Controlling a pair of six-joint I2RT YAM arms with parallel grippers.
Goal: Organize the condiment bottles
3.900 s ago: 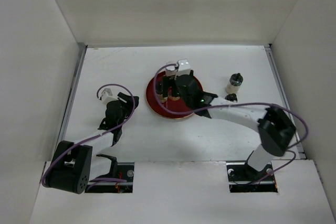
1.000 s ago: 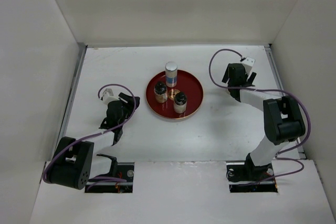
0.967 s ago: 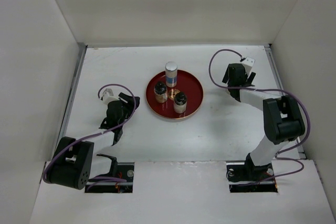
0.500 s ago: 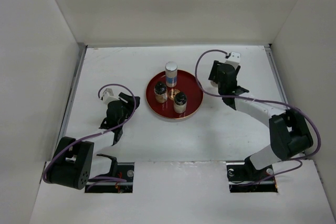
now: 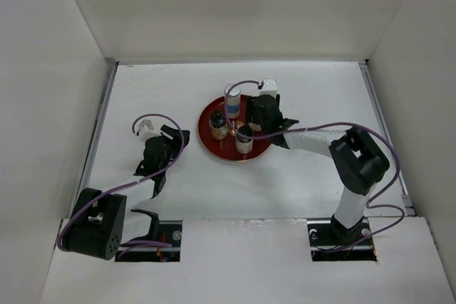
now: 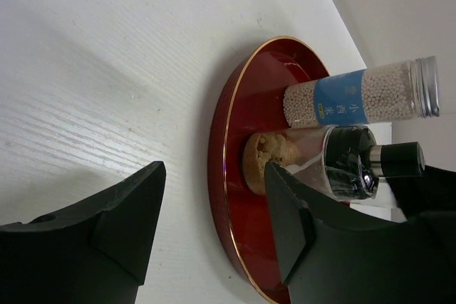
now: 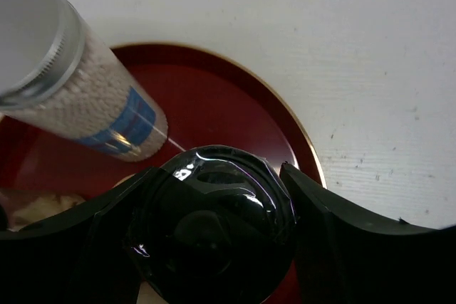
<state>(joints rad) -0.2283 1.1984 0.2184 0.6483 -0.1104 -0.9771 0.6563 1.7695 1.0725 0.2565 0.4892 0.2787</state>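
Placement in hand: right gripper clamped on shaker over tray, left gripper apart; next, lower upright into a free spot, then release.

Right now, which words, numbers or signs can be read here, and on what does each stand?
Tall clear bottle of white beads with a blue label: white characters on the label, too small and blurred to read.
No other text is visible anywhere.

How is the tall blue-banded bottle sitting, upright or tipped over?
Upright. The tall bottle stands on its base in the red tray, with its pale cap facing up toward the overhead camera.
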